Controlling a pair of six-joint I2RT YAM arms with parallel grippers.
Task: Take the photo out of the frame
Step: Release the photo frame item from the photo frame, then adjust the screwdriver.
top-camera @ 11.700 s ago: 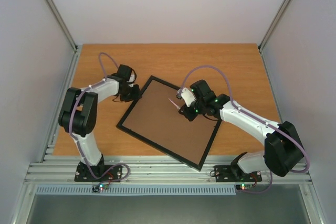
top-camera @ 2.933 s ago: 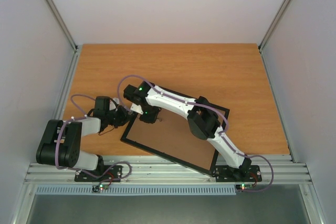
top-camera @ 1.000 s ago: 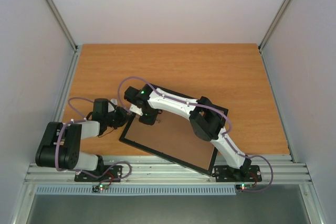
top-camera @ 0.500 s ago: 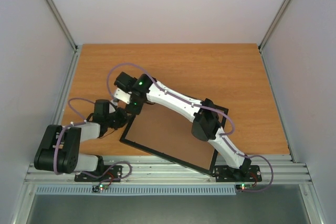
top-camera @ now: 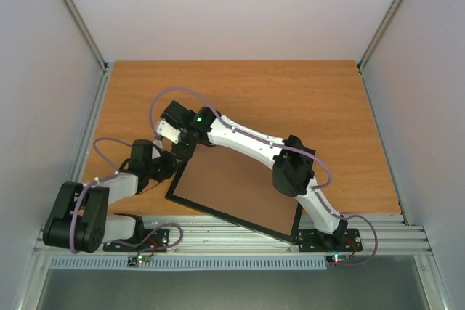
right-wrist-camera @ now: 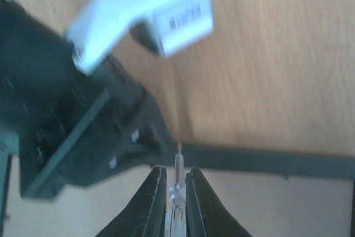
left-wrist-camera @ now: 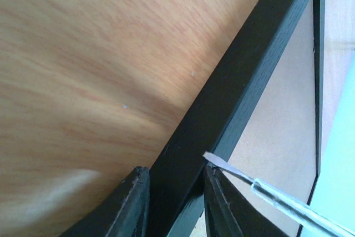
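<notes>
**Levering at the back of the frame, near the left corner**

I had the thin black rectangular picture frame [top-camera: 225, 215] lying back-up on the orange-brown wooden table [top-camera: 305, 99], with its plain brown backing board [top-camera: 232, 186] facing the overhead camera. The sunflower photo showed in none of my views. I judged it to be inside the frame, under that board.

The left gripper [left-wrist-camera: 173, 192] was narrowed onto the frame's rail near its left corner, a jaw on each side of the black wood. The right gripper [right-wrist-camera: 176, 173] was pinched right down on a thin flat blade on a clear shaft [left-wrist-camera: 244, 177]. The blade's tip was over the rail itself, past the seam with the board, just beside the left fingers [left-wrist-camera: 130, 203].

The step in hand, as I read it, was freeing the board. To do it well I wanted the blade kept shallow, so the tip would slide into the seam rather than gouge the board. I meant to lever gently while the left clamp stopped the frame from skating. The right wrist view was blurred, so I relied on the left wrist view for the tip. My worries were a slip toward the left fingers and a flexing board creasing whatever lay beneath.
</notes>
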